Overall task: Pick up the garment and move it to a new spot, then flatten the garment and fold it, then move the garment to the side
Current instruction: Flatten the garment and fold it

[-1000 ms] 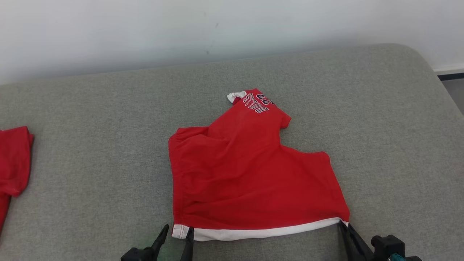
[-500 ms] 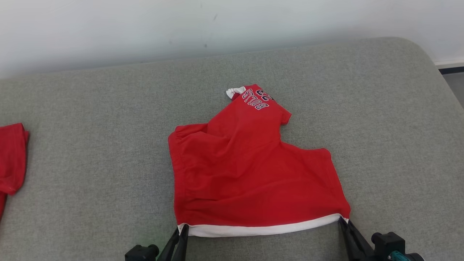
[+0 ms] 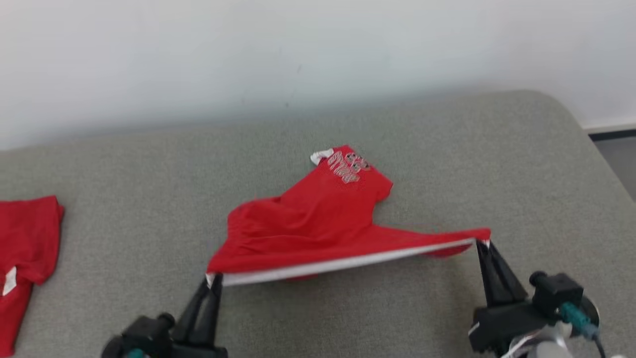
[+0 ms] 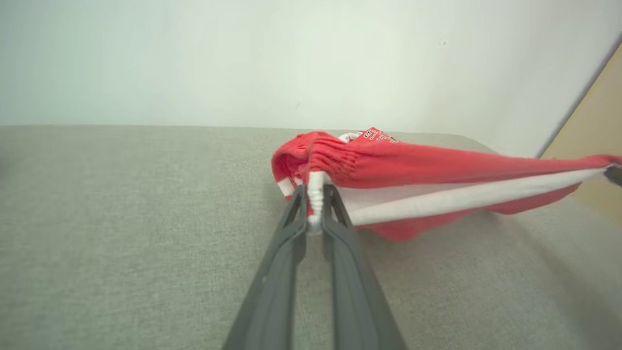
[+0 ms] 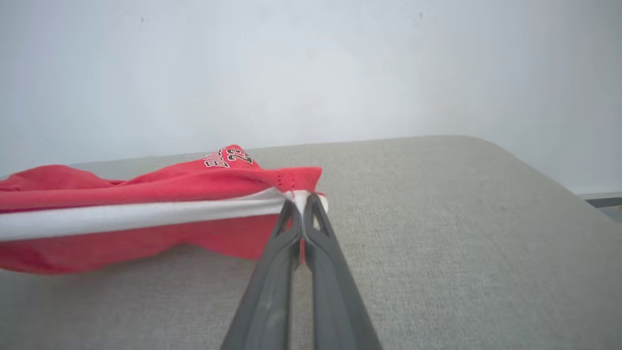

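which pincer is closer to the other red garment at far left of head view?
Left. The left pincer clamps the left hem corner of the jersey, on the side of the other red garment. The right pincer clamps the opposite corner, farther away.

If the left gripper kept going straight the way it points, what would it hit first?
The left gripper is shut on the white hem of the red garment, so it would push into that bunched cloth first; beyond, probably the white wall, depth unclear.

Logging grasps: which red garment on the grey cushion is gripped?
The central white-hemmed red garment, pinched at both hem corners; the other red garment lies untouched at the left.
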Motion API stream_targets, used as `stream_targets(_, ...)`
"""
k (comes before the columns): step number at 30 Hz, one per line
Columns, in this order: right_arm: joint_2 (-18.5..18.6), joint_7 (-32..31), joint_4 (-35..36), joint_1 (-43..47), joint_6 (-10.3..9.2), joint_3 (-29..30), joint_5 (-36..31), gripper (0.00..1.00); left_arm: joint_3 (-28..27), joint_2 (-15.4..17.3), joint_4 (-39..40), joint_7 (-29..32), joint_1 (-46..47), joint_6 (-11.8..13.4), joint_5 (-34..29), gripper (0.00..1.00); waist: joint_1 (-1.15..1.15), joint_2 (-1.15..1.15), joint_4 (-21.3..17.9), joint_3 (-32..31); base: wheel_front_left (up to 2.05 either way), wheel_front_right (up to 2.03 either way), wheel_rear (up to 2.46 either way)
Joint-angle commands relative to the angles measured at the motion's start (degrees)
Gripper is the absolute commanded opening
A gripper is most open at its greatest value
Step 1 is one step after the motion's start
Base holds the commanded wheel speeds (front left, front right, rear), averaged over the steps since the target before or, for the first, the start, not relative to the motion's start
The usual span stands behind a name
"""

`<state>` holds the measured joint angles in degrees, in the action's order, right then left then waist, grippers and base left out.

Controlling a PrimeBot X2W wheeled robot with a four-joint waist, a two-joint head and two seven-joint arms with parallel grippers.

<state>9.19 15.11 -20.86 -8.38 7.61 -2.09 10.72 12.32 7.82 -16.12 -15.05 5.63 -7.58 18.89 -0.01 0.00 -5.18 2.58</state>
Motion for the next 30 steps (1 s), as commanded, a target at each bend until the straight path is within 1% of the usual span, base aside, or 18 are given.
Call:
stream_targets(1, 0.9, 0.0, 0.6, -1.1, -0.21, 0.2, 0.6, 0.0, -0.9, 1.3, 0.6, -0.2, 1.5, 0.2, -0.1, 0.0, 0.01, 0.0, 0.4, -2.9, 0.0, 0.0, 0.0)
stream_targets(4, 2.0, 0.0, 2.0, -4.4, -0.23, -0.5, 1.7, 0.0, -1.2, 4.2, 0.7, -0.2, 4.3, 0.2, 0.2, 0.0, 0.01, 0.0, 0.8, -4.5, 0.0, 0.0, 0.0)
stream_targets(6, 2.9, 0.0, 2.5, -6.9, -0.24, -0.8, 2.5, 0.0, -0.4, 6.7, 0.0, -0.2, 7.1, 0.2, 0.4, 0.0, 0.01, 0.0, 1.0, -5.3, 0.0, 0.0, 0.0)
stream_targets(7, 3.8, 0.1, 2.7, -9.7, -0.27, -1.6, 2.9, 0.0, 0.5, 9.1, -0.8, -0.2, 10.3, 0.2, 0.5, 0.0, 0.01, 0.0, 1.3, -6.0, 0.0, 0.0, 0.0)
stream_targets(9, 4.9, 0.1, 2.9, -13.0, -0.31, -2.2, 3.6, 0.0, 1.6, 11.6, -2.2, -0.2, 13.9, 0.3, 1.2, 0.0, 0.01, 0.0, 1.6, -6.5, 0.0, 0.0, 0.0)
stream_targets(13, 7.5, 0.1, 1.9, -20.3, -0.44, -3.6, 4.3, 0.0, 4.1, 16.5, -3.9, 2.7, 22.5, 0.5, 2.5, 0.0, 0.01, 0.0, 2.0, -6.8, 0.0, 0.0, 0.0)
stream_targets(17, 9.6, 0.1, 0.0, -28.4, -0.44, -6.5, 4.4, 0.0, 7.3, 20.2, -5.0, 7.4, 31.1, 0.5, 4.4, 0.0, 0.01, 0.0, 2.2, -5.8, 0.0, 0.0, 0.0)
stream_targets(18, 9.9, 0.1, -0.5, -30.2, -0.44, -7.2, 4.4, 0.0, 8.3, 21.2, -5.1, 8.4, 33.2, 0.5, 3.9, 0.0, 0.01, 0.0, 2.2, -5.4, 0.0, 0.0, 0.0)
stream_targets(20, 10.5, 0.1, -1.9, -33.5, -0.44, -8.6, 4.5, 0.0, 9.8, 22.0, -5.6, 10.0, 36.9, 0.5, 4.7, 0.0, 0.01, 0.0, 2.3, -4.4, 0.0, 0.0, 0.0)
stream_targets(22, 11.1, 0.0, -3.7, -37.0, -0.43, -10.0, 4.7, 0.0, 11.2, 22.9, -6.0, 11.0, 40.5, 0.4, 4.2, 0.0, 0.01, 0.0, 2.3, -2.9, 0.0, 0.0, 0.0)
stream_targets(24, 11.2, 0.0, -4.8, -38.4, -0.43, -10.7, 4.5, 0.0, 11.8, 23.0, -6.6, 11.5, 41.8, 0.4, 4.3, 0.0, 0.01, 0.0, 2.4, -2.1, 0.0, 0.0, 0.0)
stream_targets(25, 11.4, -0.3, -5.7, -40.4, -0.43, -11.2, 4.7, 0.0, 12.6, 23.5, -6.8, 12.0, 43.6, 0.4, 3.8, 0.0, 0.01, 0.0, 2.3, -0.6, 0.0, 0.0, 0.0)
stream_targets(27, 12.2, -0.7, -7.7, -44.3, -0.43, -12.2, 4.4, 0.0, 13.7, 23.3, -7.5, 12.5, 47.0, 0.4, 3.3, 0.0, 0.01, 0.0, 2.3, 2.8, 0.0, 0.0, 0.0)
stream_targets(30, 13.2, -1.1, -11.2, -50.5, -0.41, -13.3, 3.7, 0.0, 14.4, 22.1, -9.5, 12.4, 52.5, 0.4, 2.3, 0.0, 0.01, 0.0, 2.4, 8.5, 0.0, 0.0, 0.0)
